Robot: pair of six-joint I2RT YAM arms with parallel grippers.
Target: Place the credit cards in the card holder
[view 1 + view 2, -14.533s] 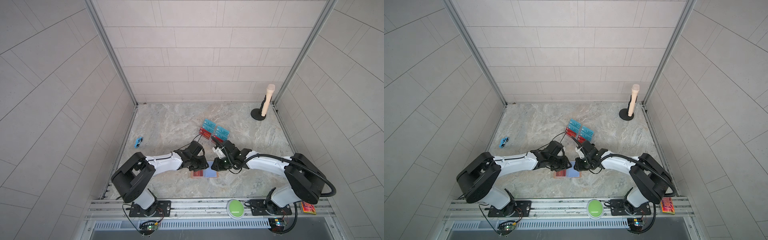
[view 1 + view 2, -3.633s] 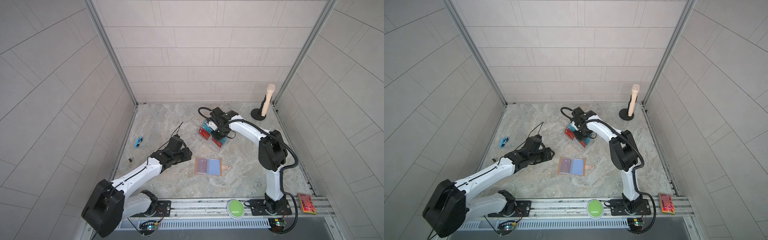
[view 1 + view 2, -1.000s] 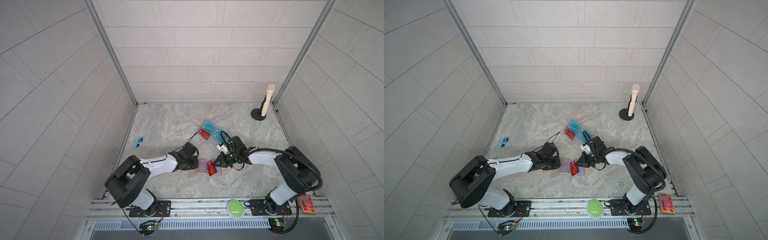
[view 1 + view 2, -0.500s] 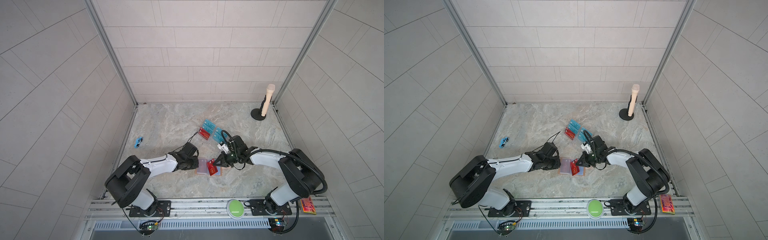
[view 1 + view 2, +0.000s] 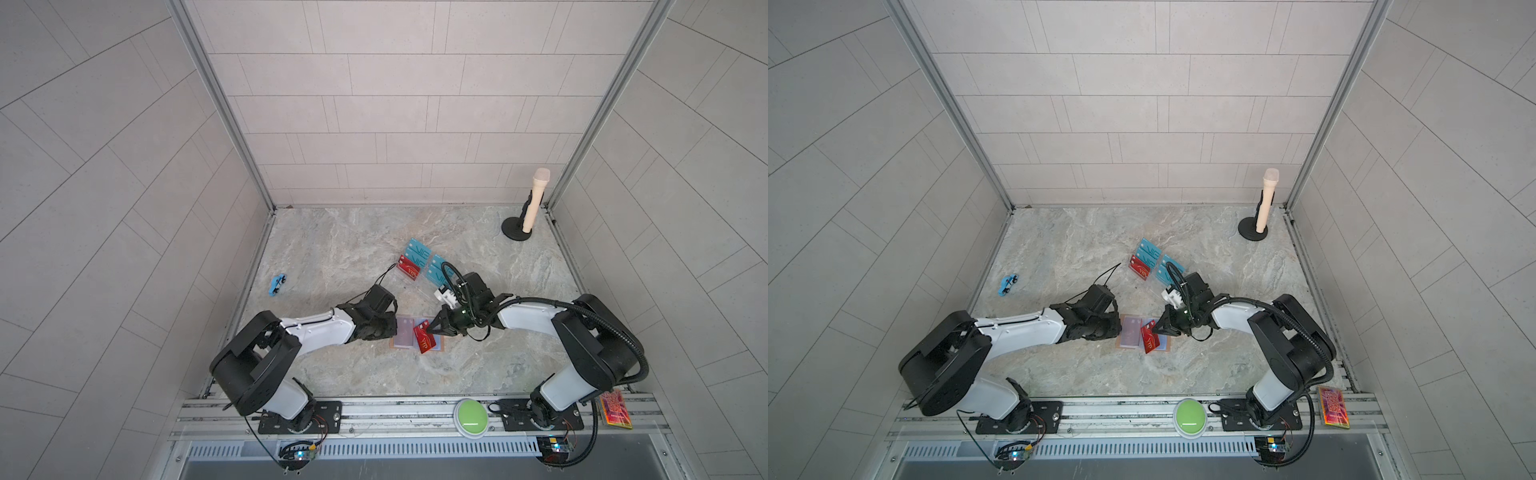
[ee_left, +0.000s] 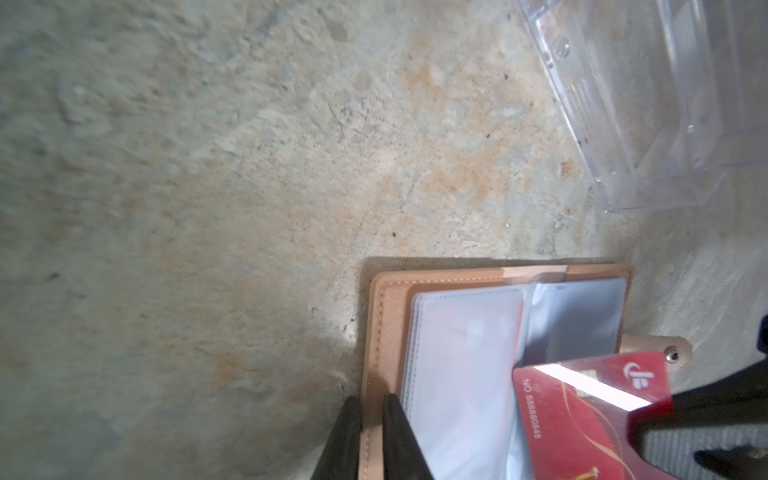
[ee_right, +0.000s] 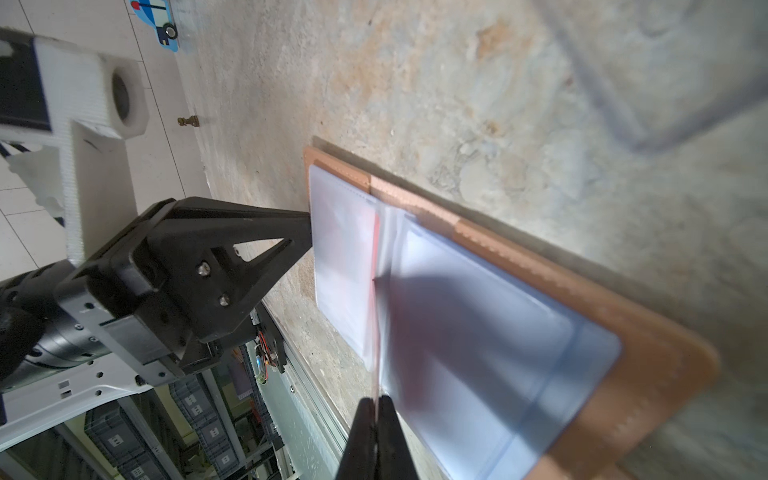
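Top views, card holder (image 5: 402,337) (image 5: 1128,332): lies open and flat on the table (image 5: 332,249), a little toward 6 o'clock from the middle, pale pockets facing up.
Top views, left claw (image 5: 390,328) (image 5: 1118,326): reaches in from 9 o'clock and meets that edge of the card holder.
Top views, right claw (image 5: 432,330) (image 5: 1156,328): comes from 3 o'clock, pinching a red card (image 5: 424,341) (image 5: 1150,340) that sits tilted over the 3 o'clock half of the holder.
Top views, other cards (image 5: 417,254) (image 5: 1148,257): teal and red, in a clear stand (image 5: 415,286) at 12 o'clock from the holder, apart from it.
Top views, elsewhere: blue toy car (image 5: 277,285) at 10 o'clock near the wall; microphone (image 5: 536,199) upright in the 1 o'clock corner.
Left wrist, left claw (image 6: 370,399): its two fingers are nearly together, nipping the tan outer edge of the card holder (image 6: 457,276).
Left wrist, red card (image 6: 582,415): one corner overlaps the clear sleeves, with the snap tab (image 6: 665,355) just beside it. Whether it is inside a sleeve I cannot tell.
Right wrist, right claw (image 7: 376,401): fully closed on the red card (image 7: 376,332), seen edge-on and blurred, pointing at the holder's middle fold.
Right wrist, card holder (image 7: 540,274): flat on the table, with the left claw (image 7: 308,230) touching its far edge.
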